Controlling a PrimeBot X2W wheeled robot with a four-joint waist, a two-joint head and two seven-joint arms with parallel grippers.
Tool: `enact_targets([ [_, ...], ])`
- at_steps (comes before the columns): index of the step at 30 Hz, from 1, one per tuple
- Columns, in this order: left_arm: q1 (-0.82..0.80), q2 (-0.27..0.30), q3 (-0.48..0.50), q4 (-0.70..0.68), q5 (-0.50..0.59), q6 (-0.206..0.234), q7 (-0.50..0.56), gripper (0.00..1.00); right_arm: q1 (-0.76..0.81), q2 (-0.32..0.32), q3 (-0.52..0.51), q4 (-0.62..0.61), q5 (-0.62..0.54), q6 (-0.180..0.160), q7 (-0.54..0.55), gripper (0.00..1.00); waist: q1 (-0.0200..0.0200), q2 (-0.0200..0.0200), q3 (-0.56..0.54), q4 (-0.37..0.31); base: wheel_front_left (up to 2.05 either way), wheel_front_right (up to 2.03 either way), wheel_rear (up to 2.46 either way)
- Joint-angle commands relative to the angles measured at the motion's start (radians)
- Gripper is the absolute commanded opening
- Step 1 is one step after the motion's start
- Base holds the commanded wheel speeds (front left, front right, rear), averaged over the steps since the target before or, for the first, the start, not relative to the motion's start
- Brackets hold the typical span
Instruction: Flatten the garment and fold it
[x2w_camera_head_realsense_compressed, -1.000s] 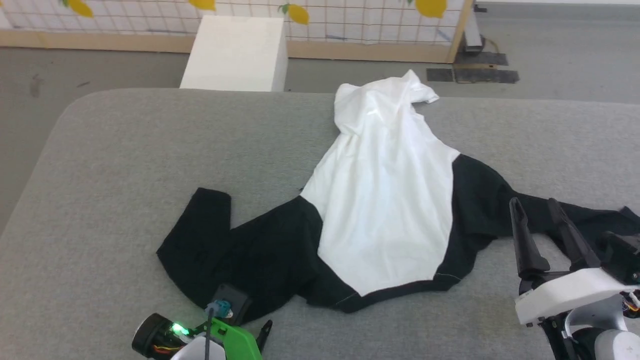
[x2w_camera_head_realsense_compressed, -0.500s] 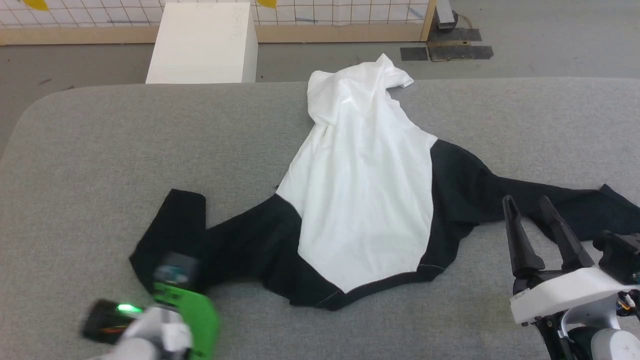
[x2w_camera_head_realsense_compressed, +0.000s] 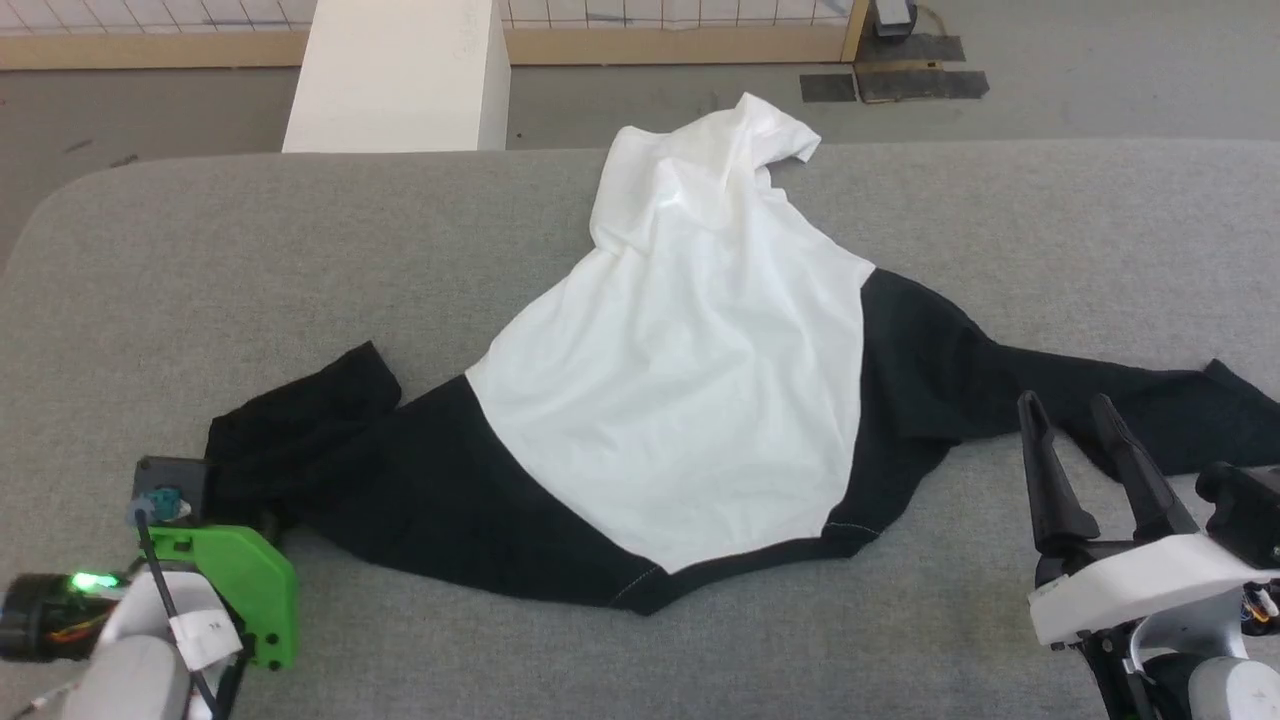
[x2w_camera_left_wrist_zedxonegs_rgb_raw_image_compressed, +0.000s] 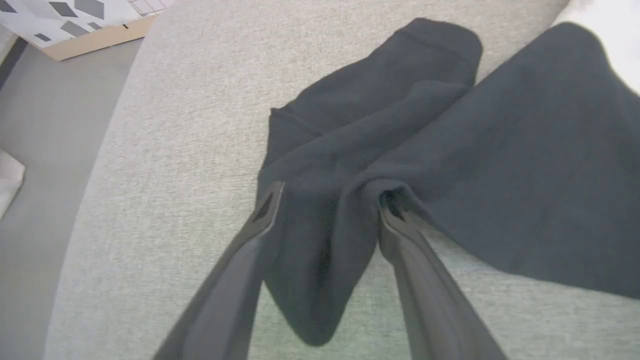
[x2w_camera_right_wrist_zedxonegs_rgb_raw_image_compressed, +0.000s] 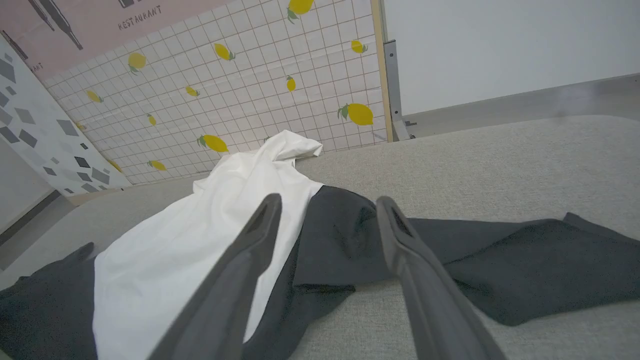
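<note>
Left tool (x2w_camera_left_wrist_zedxonegs_rgb_raw_image_compressed: 331, 192) parted wide, astride black sleeve (x2w_camera_left_wrist_zedxonegs_rgb_raw_image_compressed: 380, 100) of shirt (x2w_camera_head_realsense_compressed: 680, 370) on worktop (x2w_camera_head_realsense_compressed: 300, 250). Right tool (x2w_camera_head_realsense_compressed: 1064, 402) fully spread, empty.

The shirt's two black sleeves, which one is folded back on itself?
The left sleeve, at the left end effector; the right sleeve lies stretched out straight.
</note>
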Motion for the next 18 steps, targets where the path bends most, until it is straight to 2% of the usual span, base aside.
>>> enact_targets([
  [1,0.009,-0.021,-0.001,0.005,-0.016,0.01,-0.018,1.0,-0.001,0.001,-0.002,0.004,-0.002,-0.002,-0.001,1.0,0.0,0.0,-0.012,0.002,0.0,0.0,0.0],
  [5,0.09,-0.048,-0.004,-0.022,-0.014,0.044,-0.064,1.0,0.017,0.001,-0.011,0.001,-0.004,-0.002,0.004,1.0,0.0,0.0,-0.036,0.005,0.0,0.0,0.0],
  [10,0.194,-0.105,-0.038,-0.155,-0.01,0.079,-0.108,1.0,0.048,0.001,-0.033,-0.011,-0.008,-0.002,0.012,1.0,0.0,0.0,-0.056,0.018,0.0,0.0,0.0],
  [14,0.206,-0.119,-0.125,-0.24,0.03,0.054,-0.085,1.0,0.066,0.001,-0.04,-0.021,-0.012,-0.002,0.025,1.0,0.0,0.0,-0.058,0.032,0.0,0.0,0.0],
  [18,0.145,-0.101,-0.211,-0.231,0.068,-0.012,-0.002,1.0,0.066,0.001,-0.033,-0.031,-0.019,-0.002,0.035,1.0,0.0,0.0,-0.049,0.038,0.0,0.0,0.0],
])
